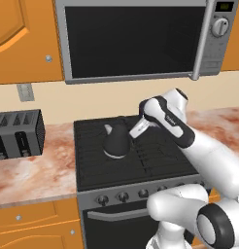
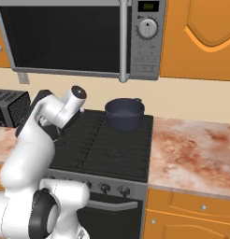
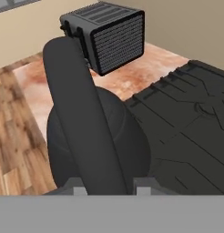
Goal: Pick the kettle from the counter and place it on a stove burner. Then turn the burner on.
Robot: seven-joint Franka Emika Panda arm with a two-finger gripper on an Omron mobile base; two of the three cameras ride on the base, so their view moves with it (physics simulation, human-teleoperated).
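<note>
Item: kettle [image 1: 116, 142], small, black, pear-shaped, standing upright on the left front burner [image 1: 99, 141] of the black cooktop, its light base rim resting on the grate as far as I can judge from the left base view. Item: my hand [image 3: 106, 190], at the kettle's top; in the hand view the loop handle [image 3: 82, 123] runs up between my two fingertips, which sit close on either side of it, so I read the hand as narrow and gripping the handle. Item: blue pot [image 2: 124, 113], on the right rear burner, well apart from the kettle. Item: toaster [image 1: 17, 133], on the surface [image 1: 39, 165] left of the stove. Item: knobs [image 1: 122, 196], a row along the stove front, below the grates. Step in hand, by my judgement: setting the kettle on the burner, nearly done. Next move calls for letting go of the handle, lifting clear without tipping the kettle, then reaching down to the front row and picking the knob that matches this burner.
</note>
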